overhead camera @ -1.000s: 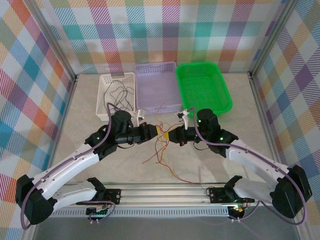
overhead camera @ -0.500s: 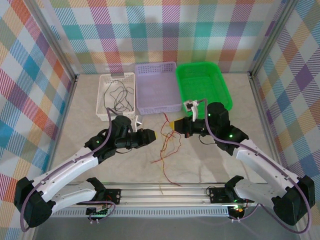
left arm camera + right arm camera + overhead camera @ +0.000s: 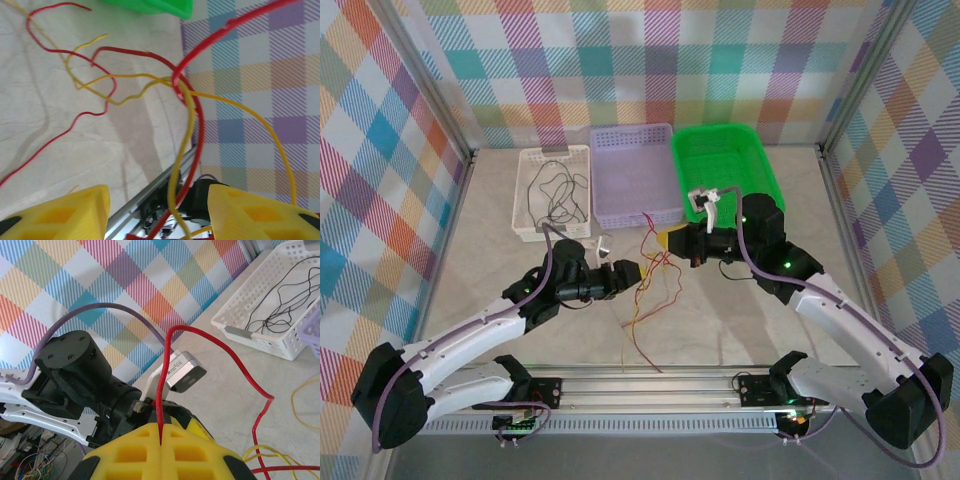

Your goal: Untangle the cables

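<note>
With the right gripper [image 3: 161, 432] pinched shut on a red wire [image 3: 163, 375] over the table [image 3: 740, 320] and the left gripper [image 3: 157, 215] half-open, empty, that wire and a yellow wire [image 3: 181, 145] crossing between its jaws, a pull may cinch the crossing tight or drag both wires along.

The left arm [image 3: 470, 335] stretches low toward the near side of the lilac basket [image 3: 632, 131]. The left gripper [image 3: 630, 272] points right, its yellow pads [image 3: 65, 212] standing apart. The right arm [image 3: 840, 312] angles in opposite. The right gripper [image 3: 668, 242], near the basket's right front corner, pinches a red cable [image 3: 161, 385].
</note>
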